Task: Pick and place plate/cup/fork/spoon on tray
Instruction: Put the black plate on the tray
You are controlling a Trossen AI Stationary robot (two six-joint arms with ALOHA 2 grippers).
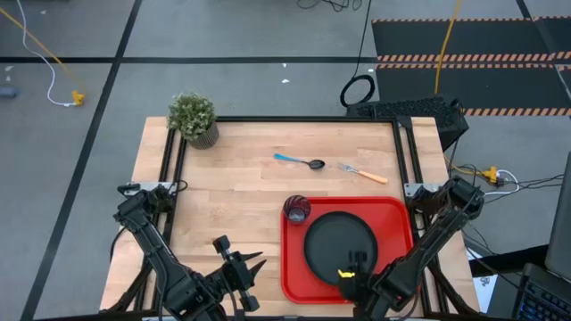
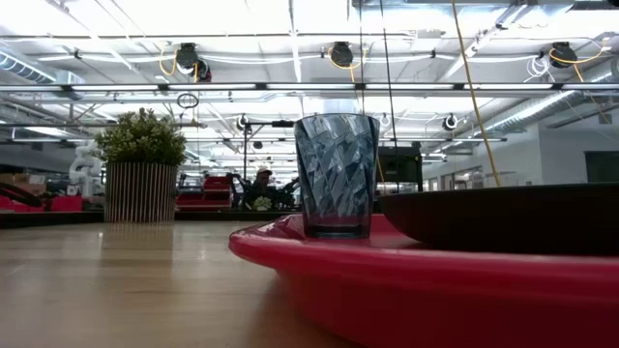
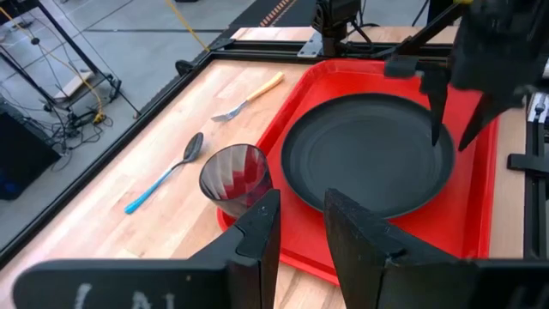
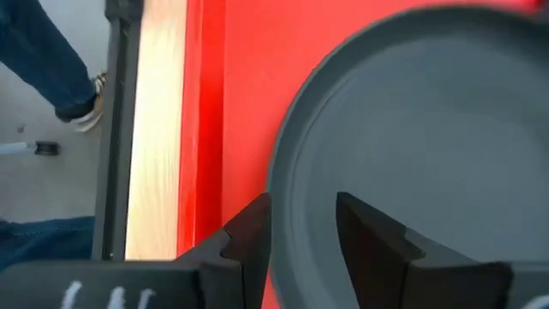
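Note:
The red tray (image 1: 293, 267) lies on the near right of the table. The black plate (image 1: 339, 239) lies flat in it. The glass cup (image 1: 296, 209) stands upright in the tray's far left corner; it also shows in the low view (image 2: 336, 174). The blue-handled spoon (image 1: 299, 161) and the orange-handled fork (image 1: 364, 171) lie on the wood beyond the tray. My right gripper (image 1: 357, 260) is open, pointing down just above the plate's near part (image 3: 452, 137). My left gripper (image 1: 248, 272) is open and empty near the table's near edge, left of the tray.
A potted plant (image 1: 194, 119) stands at the table's far left corner. Black rails (image 1: 169, 169) run along the table's left, right and far sides. Bare wood (image 1: 223, 196) lies between the plant and the tray. A person's legs (image 4: 51, 69) show beyond the table.

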